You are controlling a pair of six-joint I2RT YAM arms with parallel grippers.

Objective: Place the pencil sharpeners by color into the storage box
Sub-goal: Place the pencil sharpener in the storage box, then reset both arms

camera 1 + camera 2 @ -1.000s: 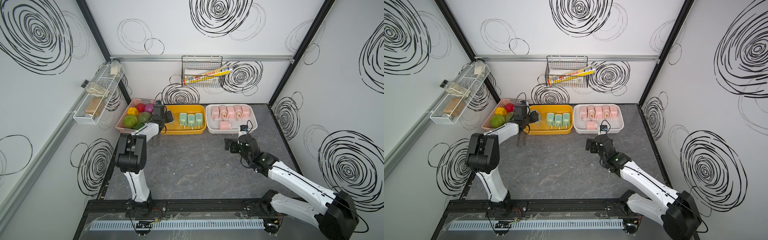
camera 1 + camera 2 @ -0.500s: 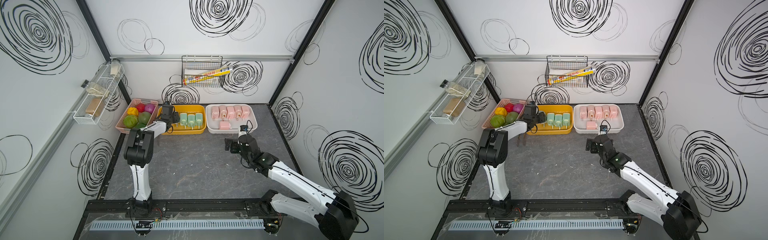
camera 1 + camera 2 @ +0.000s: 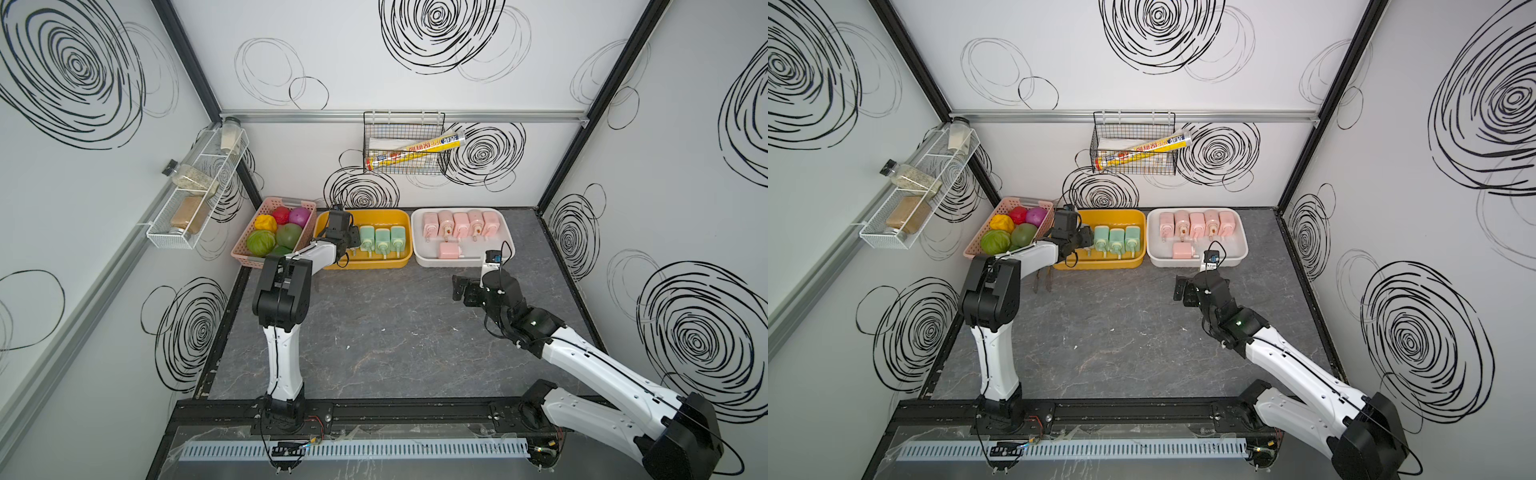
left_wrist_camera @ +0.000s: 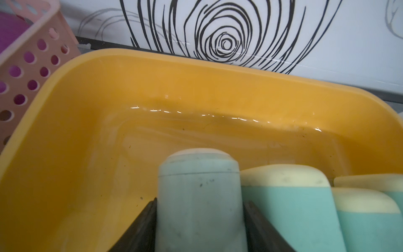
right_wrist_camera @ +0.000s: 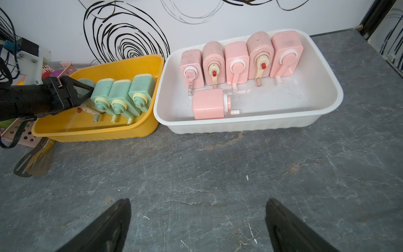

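Observation:
My left gripper (image 4: 200, 201) is shut on a mint green pencil sharpener (image 4: 198, 174), low inside the left part of the yellow storage box (image 3: 374, 266). Right beside it lie three more green sharpeners (image 3: 382, 240) in a row. The right wrist view shows the black fingers (image 5: 74, 87) clasping that sharpener (image 5: 86, 84). The white storage tray (image 3: 465, 262) holds a row of pink sharpeners (image 3: 460, 224) and one more lying in front (image 3: 449, 250). My right gripper (image 5: 198, 201) hangs open over bare table, in front of the white tray (image 5: 250, 128).
A pink perforated basket (image 3: 249, 257) of round toy vegetables sits left of the yellow box. A brown spatula-like tool (image 3: 1042, 280) lies on the table by the box's front left corner. A wire basket (image 3: 403, 145) and a wire rack (image 3: 195, 195) hang on the walls.
My left arm has moved a little to the right over the yellow box, carrying the green sharpener. The right arm has moved slightly to the right.

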